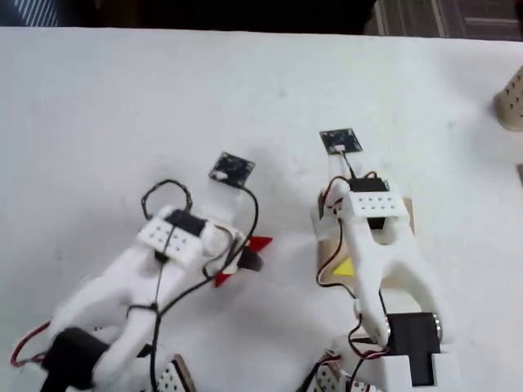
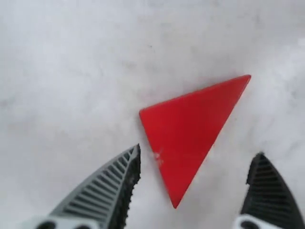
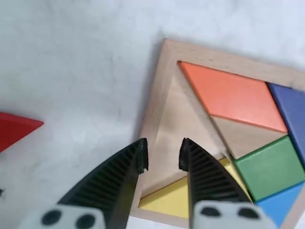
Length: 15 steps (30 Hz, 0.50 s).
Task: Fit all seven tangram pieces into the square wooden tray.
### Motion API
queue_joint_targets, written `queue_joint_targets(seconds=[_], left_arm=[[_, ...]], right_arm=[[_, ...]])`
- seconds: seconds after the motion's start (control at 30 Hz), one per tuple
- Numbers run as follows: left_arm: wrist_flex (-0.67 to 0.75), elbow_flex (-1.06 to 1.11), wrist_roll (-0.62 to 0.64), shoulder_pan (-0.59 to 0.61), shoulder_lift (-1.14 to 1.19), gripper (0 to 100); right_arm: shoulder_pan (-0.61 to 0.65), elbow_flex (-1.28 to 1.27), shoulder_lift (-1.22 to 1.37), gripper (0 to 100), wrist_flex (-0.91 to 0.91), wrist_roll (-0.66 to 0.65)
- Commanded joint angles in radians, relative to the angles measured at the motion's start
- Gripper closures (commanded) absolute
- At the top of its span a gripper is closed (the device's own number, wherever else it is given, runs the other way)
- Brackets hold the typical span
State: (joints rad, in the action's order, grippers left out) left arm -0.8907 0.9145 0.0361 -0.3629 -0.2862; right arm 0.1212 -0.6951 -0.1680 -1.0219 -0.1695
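A red triangle [image 2: 190,138] lies flat on the white table, between the fingers of my left gripper [image 2: 198,151], which is open and straddles it without touching. In the high view the red triangle [image 1: 260,243] pokes out from under that gripper [image 1: 245,260]. The square wooden tray [image 3: 157,90] holds an orange piece [image 3: 233,98], a dark blue piece [image 3: 293,119], a green square [image 3: 269,171], a yellow piece [image 3: 176,198] and a light blue piece [image 3: 281,205]. Bare triangular wood [image 3: 183,129] shows beside them. My right gripper [image 3: 163,143] hangs over the tray's bare part, narrowly open and holding nothing.
The red triangle [image 3: 16,130] lies a short way off the tray's side. In the high view the right arm covers most of the tray [image 1: 406,214]. A wooden pegboard object [image 1: 511,102] stands at the far right edge. Open white table stretches behind both arms.
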Motion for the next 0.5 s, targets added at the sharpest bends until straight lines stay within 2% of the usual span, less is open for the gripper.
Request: queue_joint_targets(seconds=[0.0, 0.07, 0.2, 0.47], left_arm=[[0.020, -0.118, -0.187, 0.035, 0.081, 62], [0.020, -0.157, -0.284, 0.050, 0.136, 62], [0.041, -0.212, -0.394, 0.054, 0.226, 62], [0.077, -0.249, -0.391, 0.054, 0.292, 62]], right_arm=[[-0.004, 0.023, -0.015, 88.6, 0.010, -0.014], [-0.004, 0.023, -0.015, 88.6, 0.010, -0.014], [-0.004, 0.021, -0.015, 88.6, 0.010, -0.014], [-0.005, 0.023, -0.015, 88.6, 0.013, -0.014]])
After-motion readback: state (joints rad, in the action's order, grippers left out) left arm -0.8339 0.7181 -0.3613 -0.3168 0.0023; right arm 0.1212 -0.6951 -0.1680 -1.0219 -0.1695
